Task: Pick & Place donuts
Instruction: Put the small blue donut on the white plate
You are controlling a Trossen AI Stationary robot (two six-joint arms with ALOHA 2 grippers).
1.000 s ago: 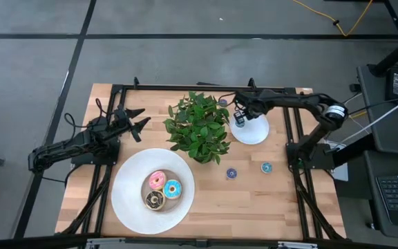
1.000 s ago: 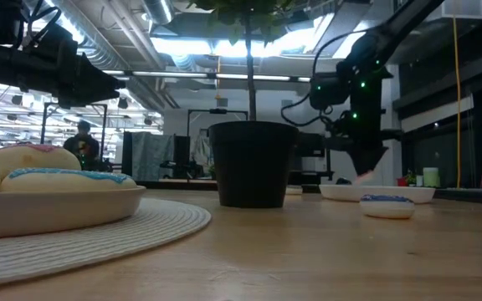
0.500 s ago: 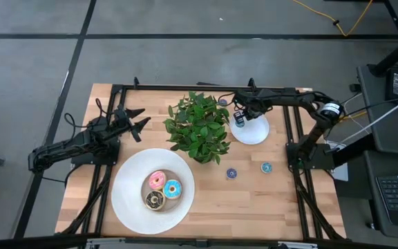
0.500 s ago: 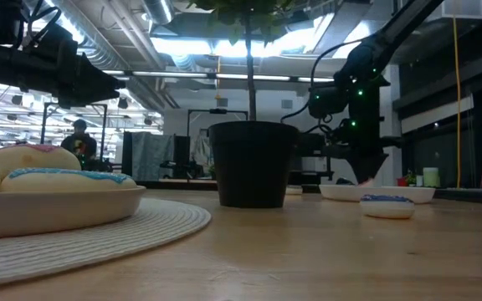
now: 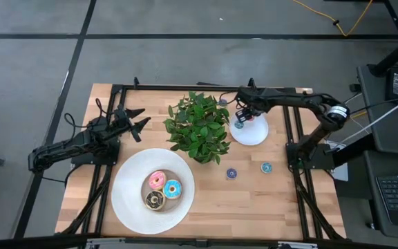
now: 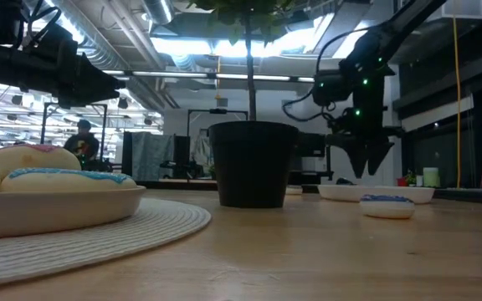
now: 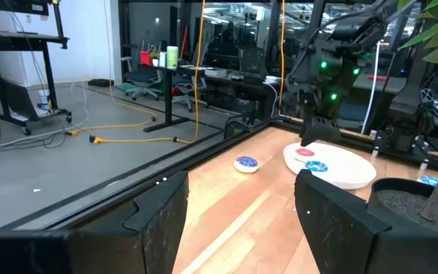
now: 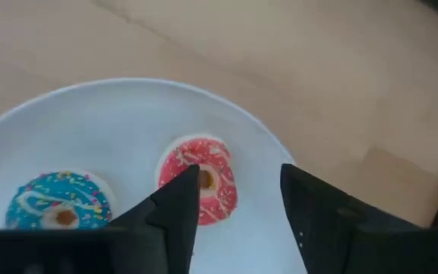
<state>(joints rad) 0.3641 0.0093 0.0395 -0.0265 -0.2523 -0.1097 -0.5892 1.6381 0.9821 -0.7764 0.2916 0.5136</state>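
Note:
My right gripper [image 8: 238, 186] hangs open, pointing down, just above a small white plate [image 5: 260, 135] at the table's far right. On that plate lie a tiny red donut [image 8: 204, 176] and a tiny blue one [image 8: 58, 204], both flat. The red one lies under the fingertips, with the fingers above it in the low view [image 6: 368, 170]. A pink donut [image 5: 157, 180], a light-blue donut [image 5: 172, 188] and a chocolate donut [image 5: 155, 200] rest on the large white plate [image 5: 126, 181] at the near left. My left gripper [image 5: 138, 119] waits open and level over the table's left side.
A potted plant [image 5: 199, 128] stands mid-table, just left of the small plate. Two tiny donuts [image 5: 231, 173] [image 5: 266, 167] lie on the bare wood in front of the small plate, and another [image 7: 246, 163] lies by the far edge. A black frame rims the table.
My right gripper has opened over the small plate. The red tiny donut that showed between its fingertips now lies flat on the plate beside the blue one. The gripper has stayed over the same spot.

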